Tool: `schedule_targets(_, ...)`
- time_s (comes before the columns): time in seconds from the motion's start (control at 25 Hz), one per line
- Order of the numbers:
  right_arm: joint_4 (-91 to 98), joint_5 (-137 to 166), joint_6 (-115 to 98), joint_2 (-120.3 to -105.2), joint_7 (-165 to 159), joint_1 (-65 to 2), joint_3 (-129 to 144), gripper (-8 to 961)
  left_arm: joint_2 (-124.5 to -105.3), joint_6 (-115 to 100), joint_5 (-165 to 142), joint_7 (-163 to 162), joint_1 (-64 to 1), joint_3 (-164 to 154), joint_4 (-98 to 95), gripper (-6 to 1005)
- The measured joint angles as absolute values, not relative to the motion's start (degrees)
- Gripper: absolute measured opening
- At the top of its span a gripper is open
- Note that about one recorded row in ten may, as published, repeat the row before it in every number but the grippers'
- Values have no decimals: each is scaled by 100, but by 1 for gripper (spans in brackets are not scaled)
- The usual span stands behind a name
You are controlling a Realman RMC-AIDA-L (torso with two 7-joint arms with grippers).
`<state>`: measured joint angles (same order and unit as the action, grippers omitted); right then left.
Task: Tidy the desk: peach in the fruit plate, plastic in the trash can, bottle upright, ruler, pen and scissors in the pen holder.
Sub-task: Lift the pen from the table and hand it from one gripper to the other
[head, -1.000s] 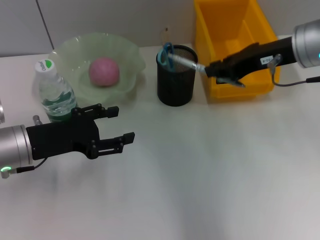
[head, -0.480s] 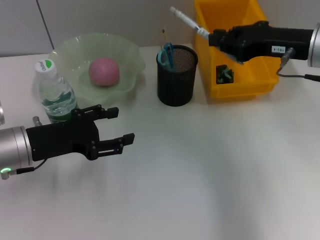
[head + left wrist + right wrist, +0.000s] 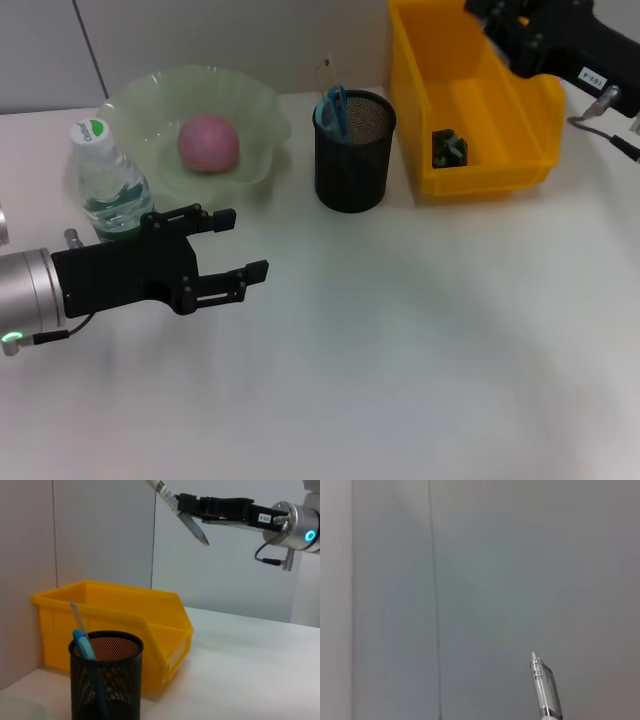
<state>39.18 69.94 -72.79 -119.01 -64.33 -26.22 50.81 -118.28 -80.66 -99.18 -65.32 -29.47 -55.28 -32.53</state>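
The pink peach (image 3: 208, 142) lies in the green fruit plate (image 3: 255, 115). Beside the plate the bottle (image 3: 108, 182) stands upright. The black mesh pen holder (image 3: 353, 152) holds the blue-handled scissors (image 3: 333, 108) and a thin clear ruler (image 3: 325, 70). Dark crumpled plastic (image 3: 448, 148) lies in the yellow trash can (image 3: 500, 170). My right gripper (image 3: 495, 18) is raised high over the trash can, shut on the white pen (image 3: 162, 490), whose tip shows in the right wrist view (image 3: 542, 690). My left gripper (image 3: 235, 243) hovers open in front of the bottle, holding nothing.
A wall runs along the back of the white desk behind the plate, the holder (image 3: 106, 675) and the trash can (image 3: 115, 615). The left arm's black body stretches from the left edge towards the desk's middle.
My right gripper has risen with the pen, from beside the pen holder's rim up and to the right over the trash can. The left arm has not moved.
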Motion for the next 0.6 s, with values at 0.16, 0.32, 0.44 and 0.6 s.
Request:
schedule_targets(0.16,3351,6445,-7317,-11923,-5576,-2737,5119,129,-11831,-8061,-9909,-6523,-2969,-5528,-3253,686)
schedule_targets(0.32,2723,5923,-7485,-11943,-4760,-2916,5124,129,-11832,-8056,-9902,-6521,-2999,-5528,-3252,685)
schedule_targets(0.44,2384,5768,-7549,-11944,-4404,-3032,5124,129,-11836,-8044,-9898,-6521,-3020,-5528,-3252,684)
schedule_targets(0.6,2096,5714,-7614,-11956,-4038,-3117,5100,129,-11838,-8022,-9896,-6521,-3030,-5528,-3252,683)
